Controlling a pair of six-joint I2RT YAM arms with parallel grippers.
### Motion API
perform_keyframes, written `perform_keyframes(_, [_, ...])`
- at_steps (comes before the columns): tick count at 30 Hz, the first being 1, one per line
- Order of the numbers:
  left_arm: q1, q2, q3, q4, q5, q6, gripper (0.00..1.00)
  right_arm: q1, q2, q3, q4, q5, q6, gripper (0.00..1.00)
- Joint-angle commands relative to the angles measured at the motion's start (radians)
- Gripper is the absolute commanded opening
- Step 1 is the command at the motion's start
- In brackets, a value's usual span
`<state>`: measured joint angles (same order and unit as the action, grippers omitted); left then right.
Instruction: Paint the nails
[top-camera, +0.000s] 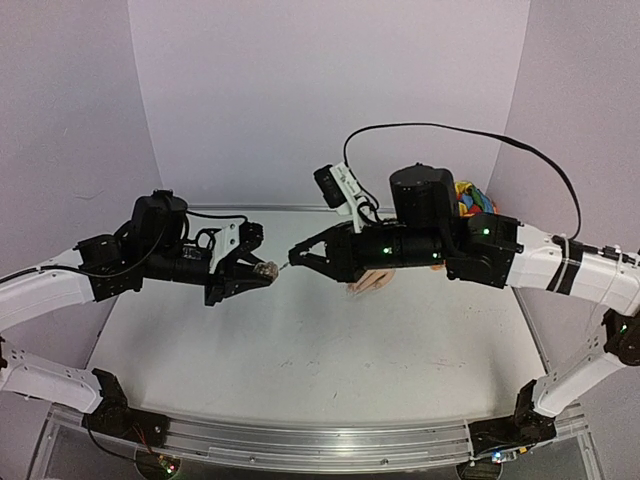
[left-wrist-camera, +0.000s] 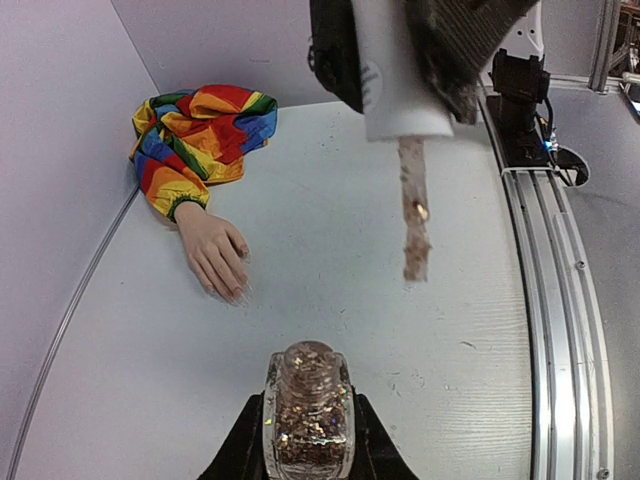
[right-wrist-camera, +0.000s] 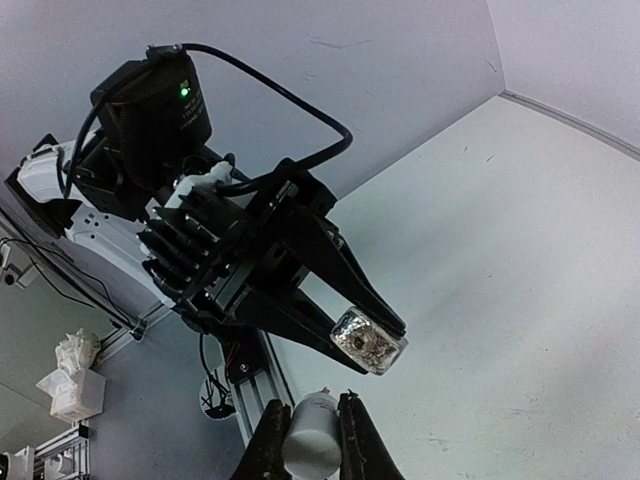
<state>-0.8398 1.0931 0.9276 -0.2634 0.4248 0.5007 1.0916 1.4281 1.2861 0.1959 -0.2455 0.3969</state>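
My left gripper (top-camera: 258, 271) is shut on a small clear polish bottle (left-wrist-camera: 309, 410) full of pinkish glitter, held open-necked above the table. My right gripper (top-camera: 296, 255) is shut on the white cap (right-wrist-camera: 311, 440); its glittery brush (left-wrist-camera: 413, 210) hangs in the air just right of the bottle. The bottle also shows in the right wrist view (right-wrist-camera: 369, 341). The peach mannequin hand (left-wrist-camera: 216, 252) lies palm down on the table at the back right, with pale nails (left-wrist-camera: 238, 293) at its fingertips and a rainbow sleeve (left-wrist-camera: 197, 135). In the top view the hand (top-camera: 371, 283) is partly hidden under my right arm.
Lilac walls enclose the white table (top-camera: 300, 350) on three sides. A metal rail (left-wrist-camera: 555, 300) runs along the near edge with the arm bases on it. The rainbow sleeve (top-camera: 472, 199) peeks out behind my right arm near the right wall.
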Motion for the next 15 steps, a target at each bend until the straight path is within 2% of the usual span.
perform_keyframes(1, [-0.003,0.014,0.014,0.028,-0.037,0.016,0.00,0.023,0.033,0.076,-0.010,0.076,-0.017,0.00])
perform_keyframes(7, [-0.002,0.026,0.020,0.025,-0.034,0.012,0.00,0.036,0.040,0.094,-0.009,0.135,-0.027,0.00])
perform_keyframes(15, [-0.004,0.031,0.026,0.017,-0.025,0.009,0.00,0.037,0.078,0.124,-0.010,0.132,-0.037,0.00])
